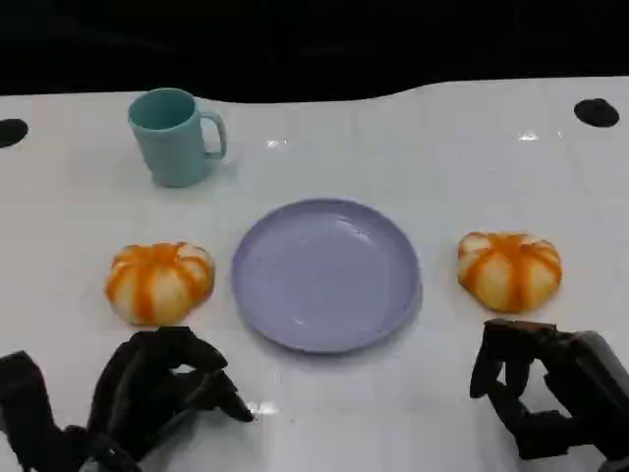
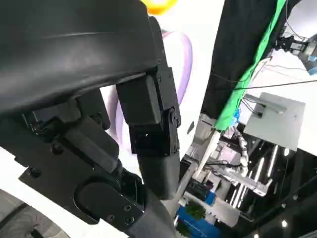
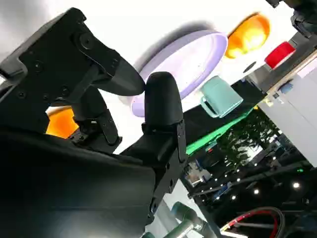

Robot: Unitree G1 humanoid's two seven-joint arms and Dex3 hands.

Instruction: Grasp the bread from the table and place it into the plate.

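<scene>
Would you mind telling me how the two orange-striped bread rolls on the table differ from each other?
The left bread roll lies on the plate's left, just beyond the left hand; the right bread roll lies on its right, just beyond the right hand. The left roll sits nearer the teal mug; the right roll has no mug by it. Both are round, orange-striped, and rest untouched on the white table.

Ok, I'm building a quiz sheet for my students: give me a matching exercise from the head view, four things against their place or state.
Things:
1. mug
2. plate
3. left bread
4. right robot hand

Places or states:
A. empty, middle of the table
B. nearly closed, just short of the right bread
C. far left, handle toward the right
D. on the table left of the plate

Pairs: 1-C, 2-A, 3-D, 4-B
</scene>
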